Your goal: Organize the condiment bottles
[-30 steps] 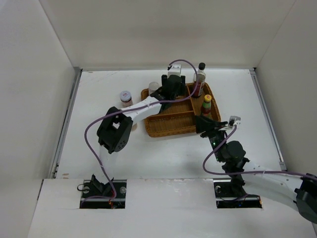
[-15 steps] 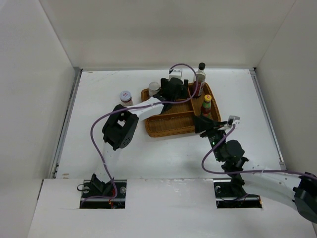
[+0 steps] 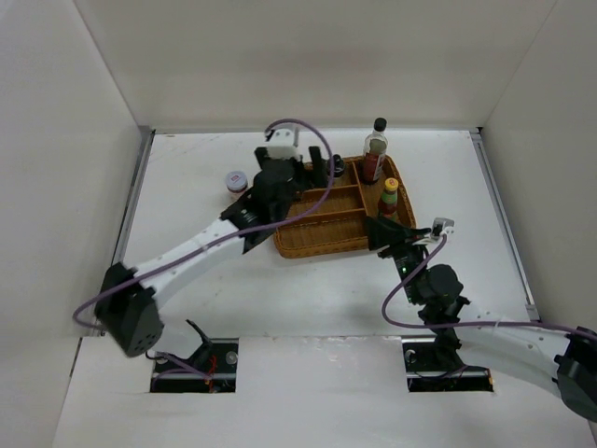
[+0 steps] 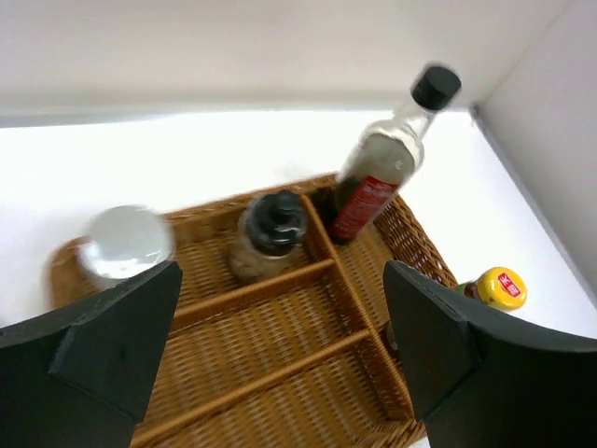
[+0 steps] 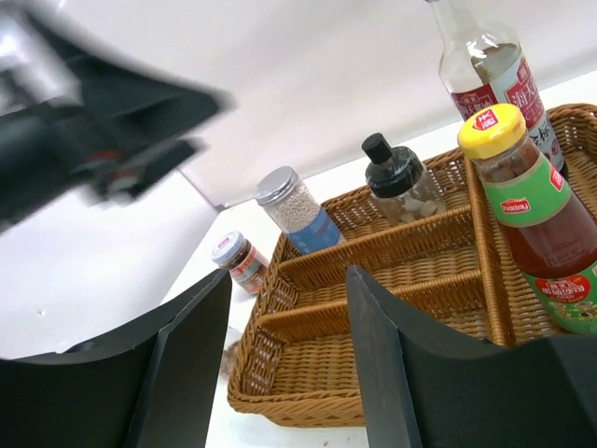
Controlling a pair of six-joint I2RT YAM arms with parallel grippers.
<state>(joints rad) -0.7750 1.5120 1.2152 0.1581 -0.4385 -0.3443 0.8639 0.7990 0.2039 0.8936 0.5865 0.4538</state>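
Black fingers [image 4: 103, 345] of my left pincer [image 4: 280, 364] stand spread wide with nothing between them, hovering over the wicker basket [image 4: 399, 233]. Below it, in the far row, I see the silver-lidded jar [image 4: 123, 245] in the left corner and the black-lidded jar [image 4: 270, 231] against a divider. The tall black-capped bottle [image 4: 378, 173] stands in the far right corner. My right pincer [image 5: 284, 373] is also spread and empty, at the basket's near right corner, close to the yellow-capped bottle [image 5: 530, 201] standing in the right compartment. Outside the basket, the patterned-lid jar [image 3: 237, 181] stands on the counter [image 3: 187, 280] near the left rim.
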